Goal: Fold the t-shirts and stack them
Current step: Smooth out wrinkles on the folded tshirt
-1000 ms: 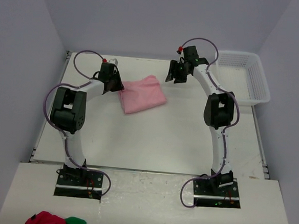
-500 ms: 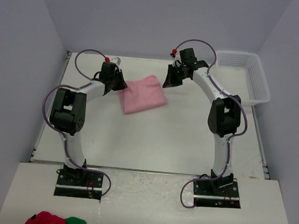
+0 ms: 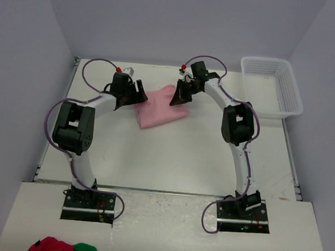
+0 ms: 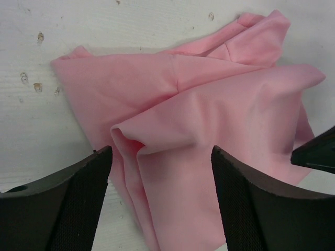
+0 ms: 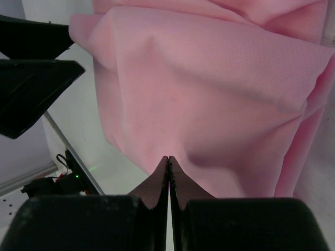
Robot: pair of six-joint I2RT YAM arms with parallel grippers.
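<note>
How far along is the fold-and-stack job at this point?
Done: the pink t-shirt lies folded into a compact, somewhat rumpled bundle on the table. In hand: the left gripper stands open at its left edge, and the right gripper is shut against its right edge; whether it pinches cloth is unclear. Left: tidying this fold; no stack shows yet.

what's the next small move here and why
Probably close the left gripper on the pink t-shirt. Its jaws stand open with a raised fold of cloth between them, while the right gripper is shut, tips at the shirt's opposite edge. Whether it has pinched fabric is unclear. A grip on both sides would let the arms refold it.
</note>
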